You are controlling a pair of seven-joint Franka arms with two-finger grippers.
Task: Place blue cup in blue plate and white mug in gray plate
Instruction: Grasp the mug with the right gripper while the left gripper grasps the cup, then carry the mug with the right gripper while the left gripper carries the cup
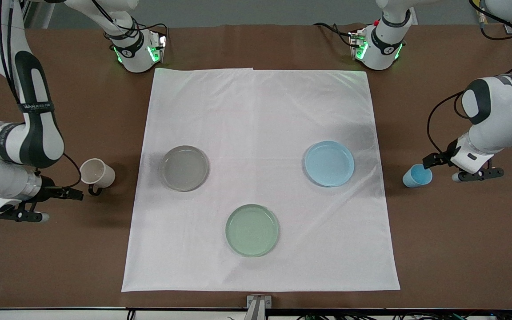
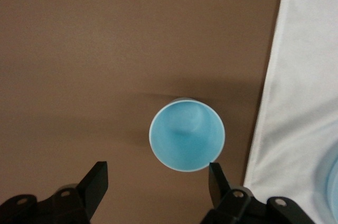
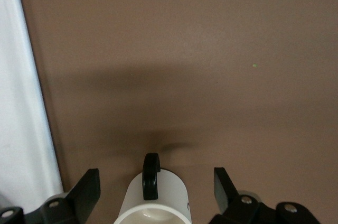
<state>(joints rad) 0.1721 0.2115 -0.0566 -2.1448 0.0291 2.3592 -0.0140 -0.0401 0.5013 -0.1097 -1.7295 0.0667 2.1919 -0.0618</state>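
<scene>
Left end effector (image 2: 157, 182), lower right of the front frame, fingers apart beside upright blue cup (image 1: 417, 175) on the counter (image 1: 460, 249). Right end effector (image 3: 157, 186), lower left, fingers apart near white mug (image 1: 97, 173). Blue plate (image 1: 329, 163) and gray plate (image 1: 184, 168) hold nothing.

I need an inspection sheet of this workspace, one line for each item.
Surface: brown table under a white square cloth.
Job's things: light-blue handleless cup and cream-white mug with black handle on bare table; light-blue round plate and gray round plate on cloth, both empty.
Clutter: pale green plate.
Grippers: left tool open by the cup; right tool open near the mug.
Cables: black, along arms.
Surroundings: two more robot arms at the table's back edge, gray floor behind.
</scene>
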